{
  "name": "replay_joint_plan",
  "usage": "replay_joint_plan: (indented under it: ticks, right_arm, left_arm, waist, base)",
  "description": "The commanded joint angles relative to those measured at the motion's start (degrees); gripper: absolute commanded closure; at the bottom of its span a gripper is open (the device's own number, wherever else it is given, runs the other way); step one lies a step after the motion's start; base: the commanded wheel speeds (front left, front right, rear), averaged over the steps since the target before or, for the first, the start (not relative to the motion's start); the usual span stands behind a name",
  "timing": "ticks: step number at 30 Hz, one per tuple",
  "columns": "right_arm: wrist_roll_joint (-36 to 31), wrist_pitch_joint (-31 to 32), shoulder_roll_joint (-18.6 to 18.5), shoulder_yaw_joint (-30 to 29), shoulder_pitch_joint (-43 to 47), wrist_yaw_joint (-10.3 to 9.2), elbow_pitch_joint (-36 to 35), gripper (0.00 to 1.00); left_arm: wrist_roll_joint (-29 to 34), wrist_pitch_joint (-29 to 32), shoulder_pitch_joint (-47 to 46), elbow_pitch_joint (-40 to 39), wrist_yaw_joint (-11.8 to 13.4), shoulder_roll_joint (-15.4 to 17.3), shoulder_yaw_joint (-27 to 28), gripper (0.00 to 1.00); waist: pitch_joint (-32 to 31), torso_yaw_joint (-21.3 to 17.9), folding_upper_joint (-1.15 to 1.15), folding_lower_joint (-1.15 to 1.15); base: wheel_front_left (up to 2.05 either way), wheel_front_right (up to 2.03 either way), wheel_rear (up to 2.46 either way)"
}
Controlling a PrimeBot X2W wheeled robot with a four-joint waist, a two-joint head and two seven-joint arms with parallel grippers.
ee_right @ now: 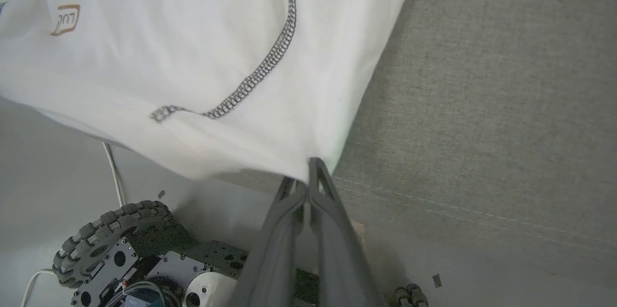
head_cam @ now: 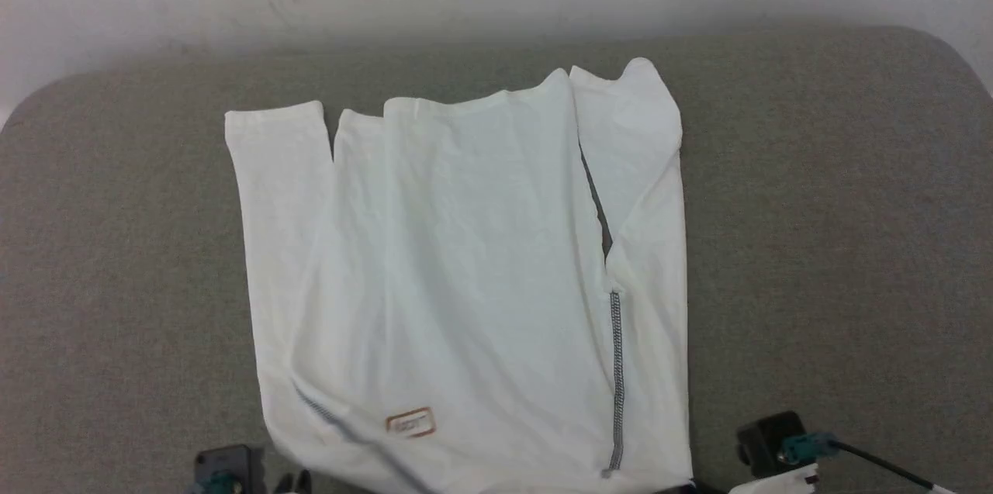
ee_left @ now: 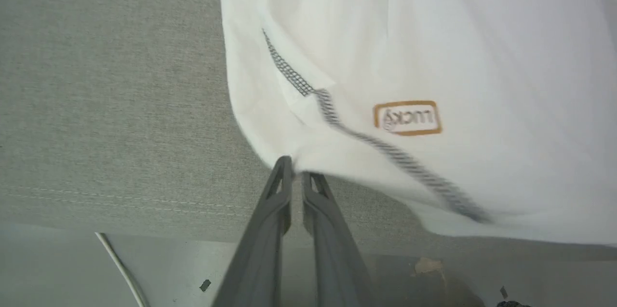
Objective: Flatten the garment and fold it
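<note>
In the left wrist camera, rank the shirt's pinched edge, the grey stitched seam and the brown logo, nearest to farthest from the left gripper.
1. Pinched edge of the garment: clamped in the left gripper.
2. Grey stitched seam: just beyond, slanting across.
3. Brown logo: past the seam, rightward.

The garment (head_cam: pixel 465 261) is seen to be of thin, matt white cloth, smooth but softly creased. Its seams (head_cam: pixel 617 378) are worked in coarse grey thread, and its logo (ee_left: pixel 407 117) is outlined in flat brown print. Beneath the garment, a padded surface (head_cam: pixel 838 246) is covered in rough-woven, matt grey fabric. At the garment's near edge, the fingers (ee_left: pixel 270 230) of the left gripper (ee_left: pixel 295 169) and of the right gripper (ee_right: pixel 307 175) are formed of what looks like matt dark-grey plastic. Beyond that edge, a smooth, faintly glossy floor (ee_right: pixel 58 153) is shown.
</note>
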Motion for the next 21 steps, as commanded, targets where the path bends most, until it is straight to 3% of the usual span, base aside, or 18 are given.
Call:
replay_joint_plan:
  ticks: [1,5,10,17,21]
  right_arm:
    - [-0.7,-1.1,-1.3,-1.8,-0.9,-0.94,1.3,0.0]
    - [-0.3,-3.6,-1.2,-1.1,-1.5,-0.94,2.7,0.0]
    - [0.7,-7.4,-1.2,0.7,-0.6,-0.94,-1.7,0.0]
    - [1.3,-15.2,-1.2,-1.6,-1.2,-0.94,-10.8,0.0]
    - [2.0,-19.2,-1.2,-3.5,-4.7,-0.94,-13.1,0.0]
  left_arm:
    - [-0.1,-1.0,-1.5,2.3,-0.6,0.6,1.4,0.0]
    - [-0.3,-3.4,-3.3,5.0,-2.3,-1.1,1.5,0.0]
    - [0.7,-7.4,-3.0,4.4,-2.1,-0.8,3.3,0.0]
    - [3.6,-11.6,-4.5,0.6,-1.4,2.7,7.0,0.0]
    - [4.8,-12.3,-8.5,-1.3,-3.0,5.0,8.2,0.0]
  waist:
    - [0.2,0.0,0.0,-0.01]
    - [-0.3,0.0,0.0,-0.01]
    - [-1.6,-0.4,0.0,-0.01]
    - [-4.0,-0.8,0.0,-0.01]
    - [-4.5,-1.1,0.0,-0.01]
  base:
    - [0.0,0.0,0.0]
    - [0.0,0.0,0.0]
    - [0.0,0.0,0.0]
    - [0.0,0.0,0.0]
    - [0.0,0.0,0.0]
